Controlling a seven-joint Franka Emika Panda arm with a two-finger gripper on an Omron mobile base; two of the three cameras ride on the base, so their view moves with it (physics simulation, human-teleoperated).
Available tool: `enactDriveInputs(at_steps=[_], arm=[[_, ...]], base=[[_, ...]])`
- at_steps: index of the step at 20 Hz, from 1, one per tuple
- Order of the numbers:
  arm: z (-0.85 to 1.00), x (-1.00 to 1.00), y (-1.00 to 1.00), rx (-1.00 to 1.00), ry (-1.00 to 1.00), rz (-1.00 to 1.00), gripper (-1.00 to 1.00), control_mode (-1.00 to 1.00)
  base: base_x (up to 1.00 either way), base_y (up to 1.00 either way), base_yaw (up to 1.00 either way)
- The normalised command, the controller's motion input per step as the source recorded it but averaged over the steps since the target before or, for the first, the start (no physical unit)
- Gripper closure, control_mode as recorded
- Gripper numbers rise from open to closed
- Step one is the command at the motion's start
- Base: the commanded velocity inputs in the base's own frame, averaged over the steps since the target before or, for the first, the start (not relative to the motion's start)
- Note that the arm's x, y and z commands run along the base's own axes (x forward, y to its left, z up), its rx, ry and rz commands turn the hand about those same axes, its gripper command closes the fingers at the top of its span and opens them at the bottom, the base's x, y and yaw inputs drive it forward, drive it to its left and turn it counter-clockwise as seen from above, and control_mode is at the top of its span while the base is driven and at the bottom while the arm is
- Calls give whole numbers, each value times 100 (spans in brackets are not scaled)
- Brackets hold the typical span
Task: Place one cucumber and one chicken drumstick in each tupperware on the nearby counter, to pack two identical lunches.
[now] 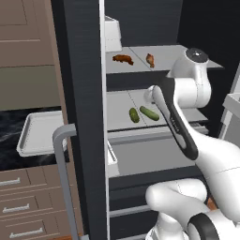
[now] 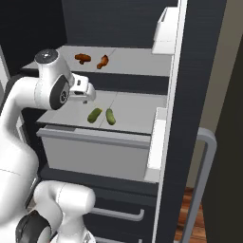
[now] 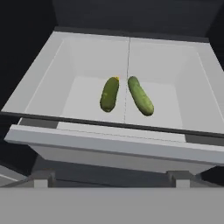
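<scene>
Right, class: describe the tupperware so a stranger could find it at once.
Start at the black marbled counter left of the open fridge. The tupperware lies on it, above the wooden drawers. It is shallow, white and lidless, unlike the boxy white bin inside the fridge.

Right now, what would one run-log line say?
gripper: open, empty | cucumbers: fridge shelf, apart | drumsticks: upper shelf | tupperware: empty

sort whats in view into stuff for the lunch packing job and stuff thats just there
For the job:
- two cucumbers on the middle fridge shelf
- two chicken drumsticks on the shelf above
- tupperware on the counter
- claw, open

Just there:
- white bin, inside of the fridge door
- fridge drawer
</scene>
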Motion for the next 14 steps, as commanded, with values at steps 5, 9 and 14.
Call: enactDriveInputs(at_steps=[5,9,14], arm=[[64,0,2,0,-13,0,-100,-100],[59,16,8,0,-3,0,-100,-100],[45,38,15,0,0,1,-100,-100]], base=[[0,0,0],[0,0,0],[0,0,0]])
